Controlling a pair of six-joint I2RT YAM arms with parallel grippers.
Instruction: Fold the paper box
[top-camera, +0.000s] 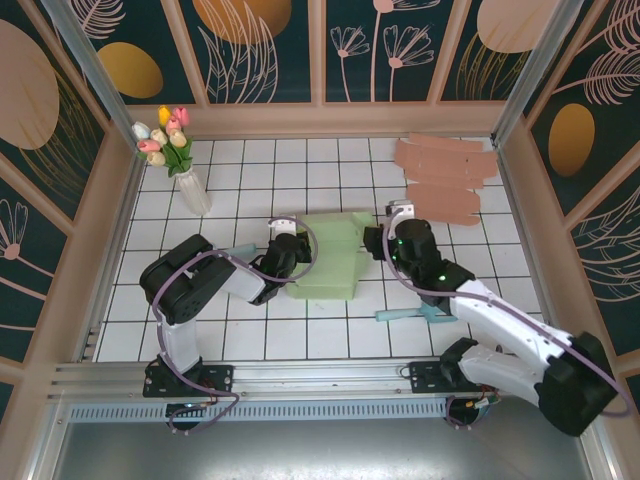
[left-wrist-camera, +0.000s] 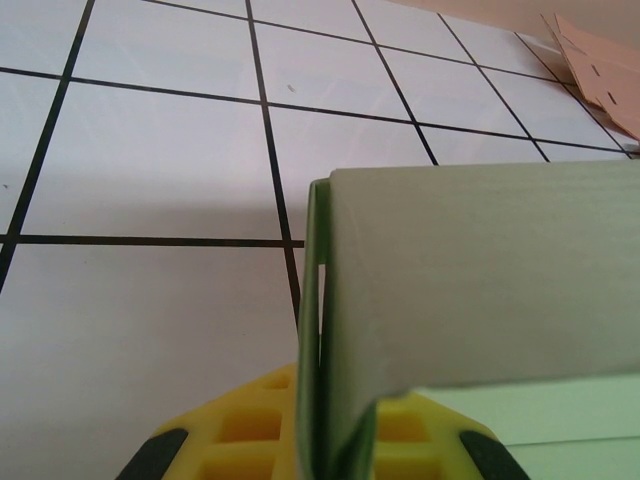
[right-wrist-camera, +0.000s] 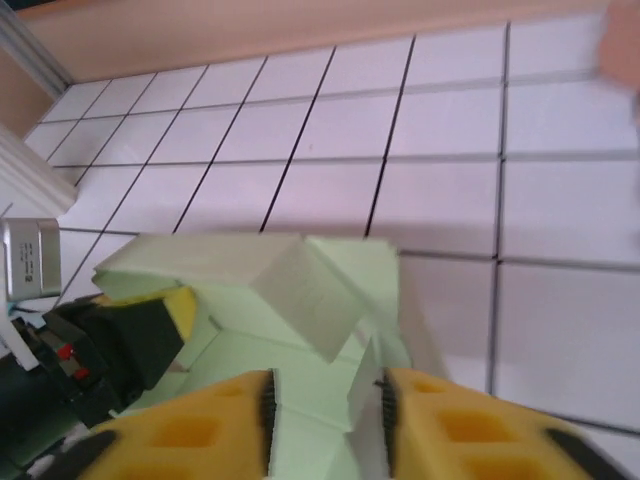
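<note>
Counter (top-camera: 240, 340): green paper box (top-camera: 330, 262) sits mid-tile between my arms; some walls are creased up and flaps hang loose, so I judge it about half folded; left pincer (left-wrist-camera: 322, 440) pinches an upright panel edge; right pincer (right-wrist-camera: 325, 415) is spread, a flap standing between its jaws, apparently ungripped.
</note>
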